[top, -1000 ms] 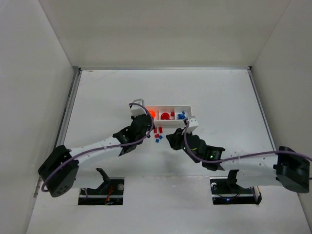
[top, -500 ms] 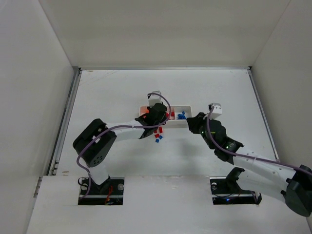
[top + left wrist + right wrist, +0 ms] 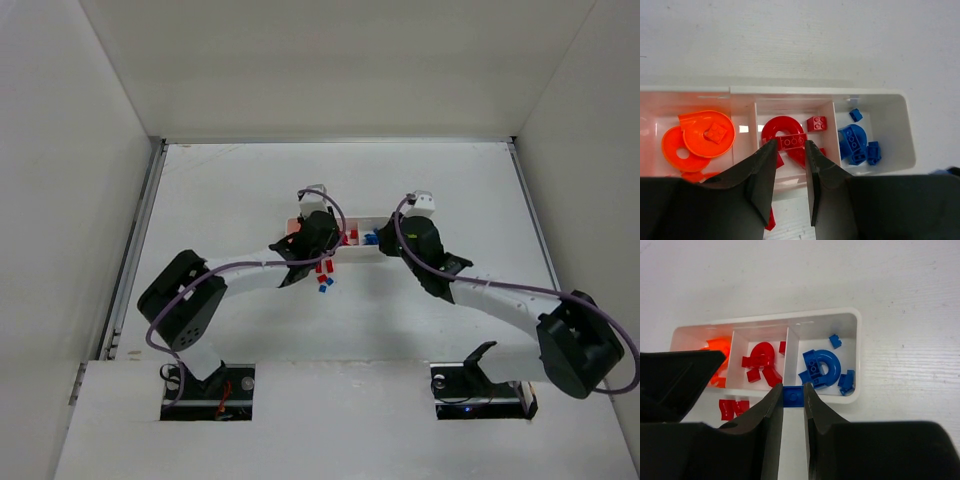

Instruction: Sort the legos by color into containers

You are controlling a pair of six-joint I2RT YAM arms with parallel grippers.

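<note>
A: White desk (image 3: 450, 180), tray (image 3: 858, 355) at its middle. Who holds what?

B: Right fingers (image 3: 767, 415) clamp a blue brick (image 3: 792, 396) at the tray's near wall. Left fingers (image 3: 762, 170) are opening over a red brick (image 3: 792, 141) in the middle compartment (light, stiff, slick: hold flat sides).

Seen from above, the left arm (image 3: 262, 270) and right arm (image 3: 470, 290) cover most of the tray (image 3: 365, 221), and the legos (image 3: 323, 277) beside it are too small to show their shapes. In the left wrist view, the tray's left end runs off the edge and the left fingers (image 3: 760, 185) hide its near wall. The red brick (image 3: 790, 141) between them is lying loose. In the right wrist view, the left arm blocks part of the orange pieces (image 3: 720, 347).
</note>
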